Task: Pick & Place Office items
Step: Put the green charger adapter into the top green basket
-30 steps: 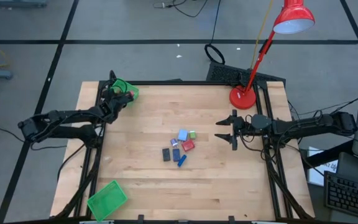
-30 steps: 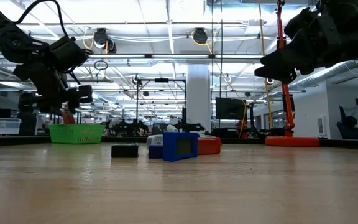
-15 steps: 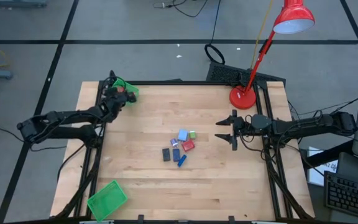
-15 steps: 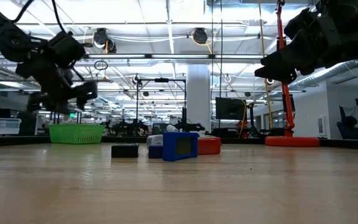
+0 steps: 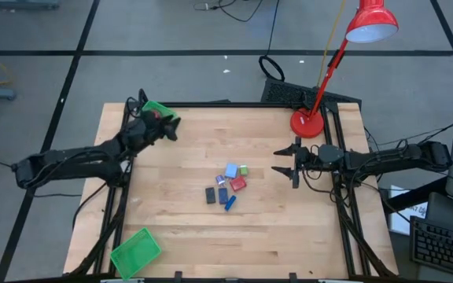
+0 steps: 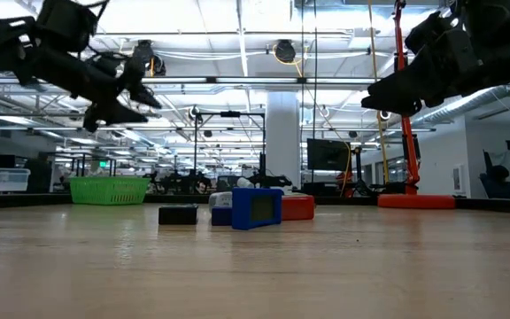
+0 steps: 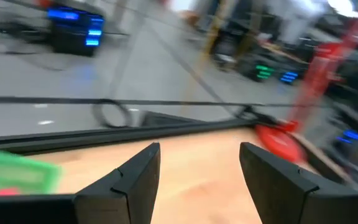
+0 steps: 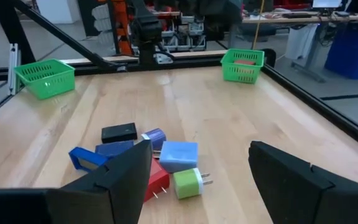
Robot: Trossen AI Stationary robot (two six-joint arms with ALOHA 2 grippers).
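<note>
- across the wooden tabletop (image 5: 179, 157) two dark arms reach inward, left from 9 o'clock, right from 3 o'clock.
- at 1 o'clock stands a red desk lamp (image 5: 329, 71).
- green trays sit at two corners: one tray (image 5: 160, 110) at 11 o'clock with something red inside, another tray (image 5: 136, 251) at 7 o'clock.
- left end effector (image 5: 167, 128) hangs raised beside the 11 o'clock tray, fingers spread wide, holding nothing.
- right end effector (image 5: 289, 163) hovers at 3 o'clock, fingers wide apart, empty.
- office items (image 5: 226, 186) cluster just past centre toward 5 o'clock: light-blue block (image 8: 179, 155), green bit (image 8: 188, 183), black rectangle (image 8: 119, 132).
</note>
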